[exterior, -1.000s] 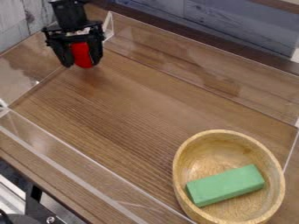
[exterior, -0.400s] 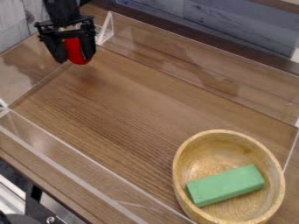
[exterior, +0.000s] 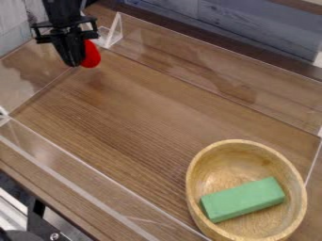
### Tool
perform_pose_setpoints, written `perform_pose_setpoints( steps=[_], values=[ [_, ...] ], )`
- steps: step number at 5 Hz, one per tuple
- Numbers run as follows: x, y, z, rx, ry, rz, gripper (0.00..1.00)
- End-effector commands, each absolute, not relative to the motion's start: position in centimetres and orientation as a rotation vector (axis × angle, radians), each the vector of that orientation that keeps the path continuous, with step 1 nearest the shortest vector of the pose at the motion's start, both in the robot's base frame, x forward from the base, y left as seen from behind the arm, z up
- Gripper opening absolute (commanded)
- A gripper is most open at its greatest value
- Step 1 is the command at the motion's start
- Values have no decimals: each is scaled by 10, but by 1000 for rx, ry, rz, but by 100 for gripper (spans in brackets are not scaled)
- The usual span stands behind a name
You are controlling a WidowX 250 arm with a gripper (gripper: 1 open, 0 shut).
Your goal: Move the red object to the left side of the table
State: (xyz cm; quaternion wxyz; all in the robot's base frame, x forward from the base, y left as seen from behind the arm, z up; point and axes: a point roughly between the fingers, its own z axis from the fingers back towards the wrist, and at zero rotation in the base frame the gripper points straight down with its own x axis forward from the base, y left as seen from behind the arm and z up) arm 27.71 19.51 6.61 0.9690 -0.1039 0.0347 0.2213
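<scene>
No readable text, label, brand, number or sign is found anywhere in this shot (the picture is small and pretty soft, so fine print would be lost anyway). Nothing is printed on the table [exterior: 138,122], the wooden bowl [exterior: 217,162] or the green block [exterior: 244,200].

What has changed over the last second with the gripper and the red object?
The gripper slid slightly left in the picture toward the table's far left corner, with the red object now at its right side. The wooden bowl and green block stayed put.
</scene>
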Motion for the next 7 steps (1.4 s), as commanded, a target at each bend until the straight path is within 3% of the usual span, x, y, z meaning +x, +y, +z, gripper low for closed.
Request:
perform_pose_setpoints(
  steps=[1,2,5,7],
  values=[
    [280,210,73,-162,26,429,0],
    [278,210,75,-156,35,481,100],
    [272,196,87,-167,46,568,100],
    [286,184,106,-170,54,580,100]
  ],
)
